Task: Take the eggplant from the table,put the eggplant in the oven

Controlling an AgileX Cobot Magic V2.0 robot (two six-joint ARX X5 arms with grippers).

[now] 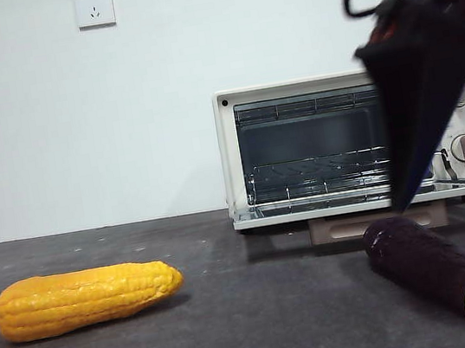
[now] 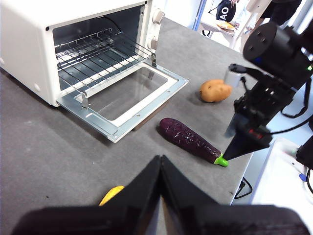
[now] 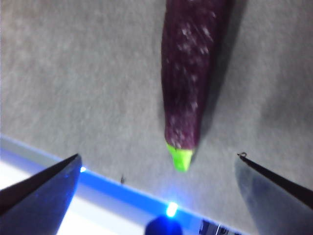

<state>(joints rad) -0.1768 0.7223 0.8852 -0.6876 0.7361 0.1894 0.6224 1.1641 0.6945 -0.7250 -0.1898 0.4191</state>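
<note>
Right gripper (image 3: 156, 169), jaws spread wide, is hovering over the eggplant (image 3: 188, 73)'s stem end; it's probably risking grabbing the tapered tip and slipping.

Eggplant (image 1: 420, 260) flat by open oven (image 1: 315, 140).

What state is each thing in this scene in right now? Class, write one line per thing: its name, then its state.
oven: door fully open, racks bare.
eggplant: lying flat on the table, in front of the open door, not gripped.
corn: lying on its side, untouched.
potato: resting on the table beside the oven.
right gripper: open, above the eggplant's stem end.
left gripper: shut, holding nothing, away from the eggplant.
</note>
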